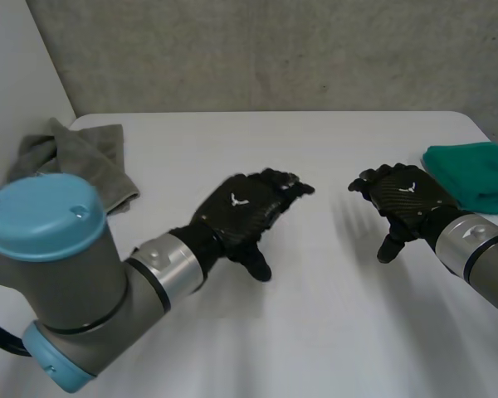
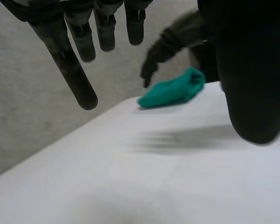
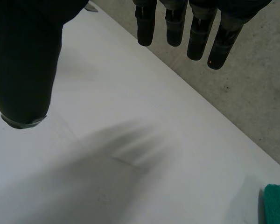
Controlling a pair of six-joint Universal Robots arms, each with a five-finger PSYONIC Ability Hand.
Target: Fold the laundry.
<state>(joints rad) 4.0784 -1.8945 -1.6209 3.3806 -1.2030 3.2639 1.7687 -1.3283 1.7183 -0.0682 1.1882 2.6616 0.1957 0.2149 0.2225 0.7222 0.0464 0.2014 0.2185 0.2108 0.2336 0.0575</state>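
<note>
I see white counter [image 1: 315, 166], left arm [image 1: 66, 274] angled in over it, crumpled grey cloth [image 1: 75, 157] at far-left edge, left hand [image 1: 241, 211] mid-counter palm-down with fingers loosely spread, right hand [image 1: 402, 203] likewise spread, green cloth [image 1: 473, 174] just beside it.

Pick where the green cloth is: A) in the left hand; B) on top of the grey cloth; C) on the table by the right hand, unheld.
C: the green cloth lies on the table beside the right hand, whose relaxed fingers hold nothing.
</note>
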